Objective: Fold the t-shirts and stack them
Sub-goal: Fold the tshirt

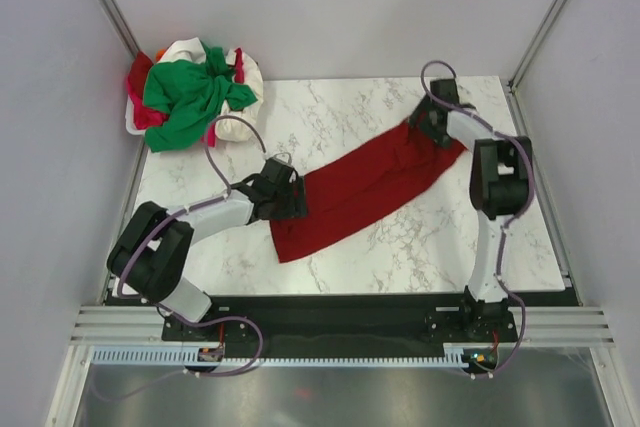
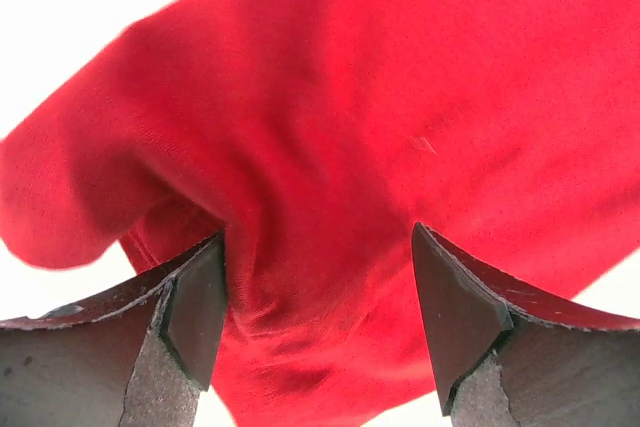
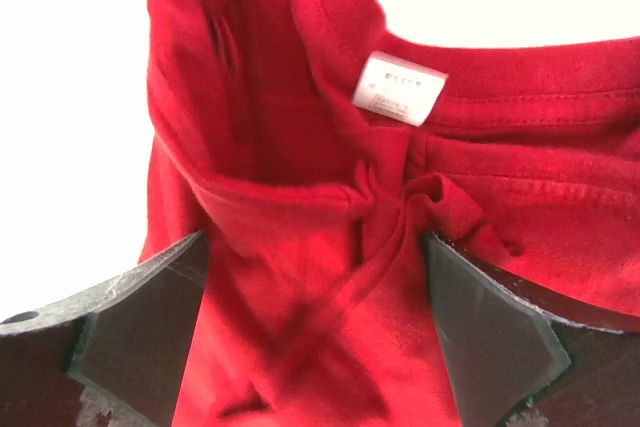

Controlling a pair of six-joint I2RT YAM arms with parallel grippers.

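**Left gripper (image 1: 288,197) and right gripper (image 1: 428,119) stand open, one at each end of the dark red t-shirt (image 1: 365,187)**

The left gripper's jaws are spread wide over the near-left end of the shirt. Its wrist view shows red cloth puckered in the gap between the two fingers (image 2: 195,307), with nothing clamped. The right gripper is spread just as wide at the far-right end. There the collar (image 3: 520,112) and the white tag (image 3: 400,87) lie just beyond its fingertips, and a small knot of gathered cloth sits between them. From so close, it cannot be told whether the pads rest on the cloth or hang just above it.

The shirt lies on the marble table (image 1: 450,242) as a long, narrow band. Its long axis runs diagonally from near-left to far-right, with the collar at the far end. Each arm is at the end nearer to it. The left arm reaches low and to the right from its base. The right arm is stretched well forward, its wrist bent down over the collar.

The coming move probably turns on that diagonal. Carrying one end along it onto the other would halve the band, and both grippers would first have to close on the cloth under them.

The other shirts lie heaped at the far-left corner, well apart. The green t-shirt (image 1: 185,97) is on top, the white t-shirt (image 1: 248,75) beneath it, and the pinkish-red t-shirt (image 1: 140,77) at the heap's left edge.
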